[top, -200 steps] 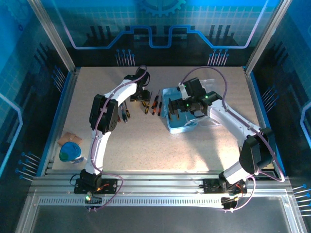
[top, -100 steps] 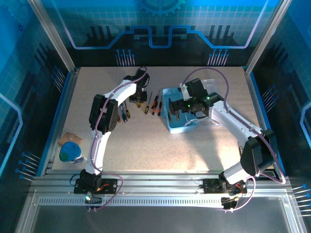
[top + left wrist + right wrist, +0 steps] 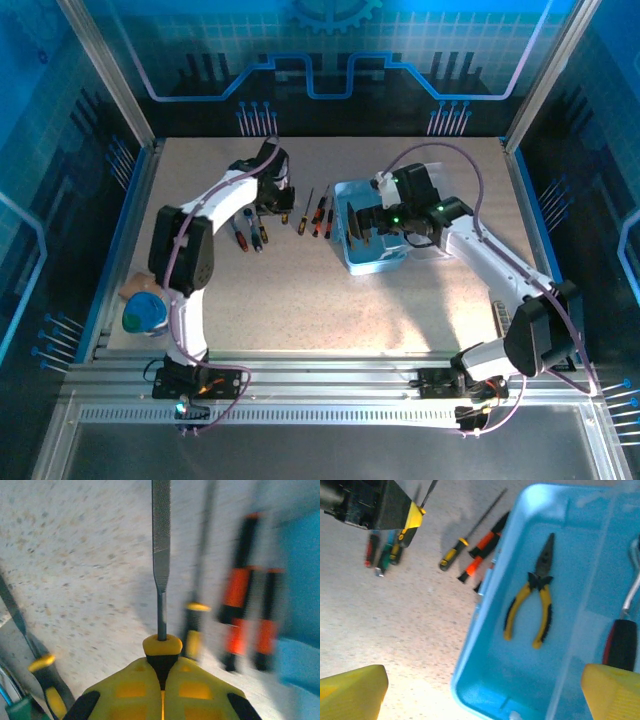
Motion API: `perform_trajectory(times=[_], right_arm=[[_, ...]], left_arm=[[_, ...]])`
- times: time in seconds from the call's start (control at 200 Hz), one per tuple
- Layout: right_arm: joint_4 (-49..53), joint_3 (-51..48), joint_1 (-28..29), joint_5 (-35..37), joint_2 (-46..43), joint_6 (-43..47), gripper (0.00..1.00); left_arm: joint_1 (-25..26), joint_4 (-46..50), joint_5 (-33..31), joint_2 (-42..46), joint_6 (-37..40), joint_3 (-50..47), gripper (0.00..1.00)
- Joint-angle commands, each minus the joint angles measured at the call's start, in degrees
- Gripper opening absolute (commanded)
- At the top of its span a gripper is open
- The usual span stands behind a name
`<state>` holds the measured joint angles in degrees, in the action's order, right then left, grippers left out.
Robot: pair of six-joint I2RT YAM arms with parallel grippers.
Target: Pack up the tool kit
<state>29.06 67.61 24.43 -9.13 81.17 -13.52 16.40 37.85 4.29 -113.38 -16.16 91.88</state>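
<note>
The light-blue case [image 3: 372, 262] lies right of centre, its clear lid [image 3: 437, 247] tipped back on the right. Yellow-handled pliers [image 3: 534, 601] lie inside the case [image 3: 481, 630], and a black-handled tool [image 3: 622, 647] lies by the lid. My left gripper [image 3: 162, 680] is shut on the yellow and black handle of a slim file [image 3: 161, 555], which points away above the table. In the top view the left gripper [image 3: 274, 192] hangs left of the loose screwdrivers [image 3: 320, 214]. My right gripper [image 3: 485, 692] is open over the case's near end, nothing between its fingers.
Orange-handled and yellow-handled tools [image 3: 470, 555] lie just left of the case. More small tools [image 3: 250, 232] lie below the left gripper. A round blue object [image 3: 144, 313] with a tan piece [image 3: 150, 283] sits at the near left edge.
The left gripper closed on the file's handle and swung a little to the left, its elbow moving out leftward. The right gripper stayed open over the case, shifting slightly.
</note>
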Motion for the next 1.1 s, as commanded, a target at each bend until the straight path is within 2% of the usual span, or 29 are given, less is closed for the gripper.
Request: perform_trajectory(times=[0.0,0.1,0.21,0.295,0.39,0.62,0.69,0.725,0.84,1.096], right_arm=[[-6.1,-1.6,-1.5,-8.7,-2.1,-4.1,1.00],[-13.0,-3.6,-2.4,-12.6,-2.8,-9.3,0.99],[-22.3,-6.0,-2.8,-15.3,-2.5,-15.5,0.85],[-26.6,-6.3,-2.8,-16.0,-1.3,-18.3,0.76],[-28.8,-5.8,-2.8,-15.9,-0.3,-19.9,0.69],[-29.0,-4.5,-2.3,-14.0,1.4,-20.3,0.63],[-28.5,-4.3,-1.9,-12.7,1.8,-20.1,0.58],[-28.7,-4.3,-1.8,-12.2,1.9,-20.1,0.55],[-28.9,-3.9,-1.5,-11.5,2.6,-20.0,0.34],[-29.1,-2.4,-1.0,-12.4,4.1,-20.0,0.28]], left_arm=[[0.3,-8.3,13.7,10.1,-1.6,-3.1,0.00],[1.0,-14.4,21.6,15.6,-3.3,-8.2,0.00],[3.0,-26.2,28.9,19.5,-8.9,-16.1,0.00],[5.4,-33.4,30.9,21.4,-11.5,-20.7,0.00],[7.9,-36.7,31.5,22.4,-12.5,-22.8,0.00],[11.3,-38.2,32.4,23.0,-12.6,-23.2,0.00],[11.5,-38.4,32.5,22.7,-12.4,-23.1,0.00],[11.5,-38.2,32.6,22.4,-12.4,-22.9,0.00],[11.7,-38.2,33.6,21.8,-12.4,-22.8,0.00],[12.1,-37.3,34.6,22.1,-10.8,-22.8,0.00]])
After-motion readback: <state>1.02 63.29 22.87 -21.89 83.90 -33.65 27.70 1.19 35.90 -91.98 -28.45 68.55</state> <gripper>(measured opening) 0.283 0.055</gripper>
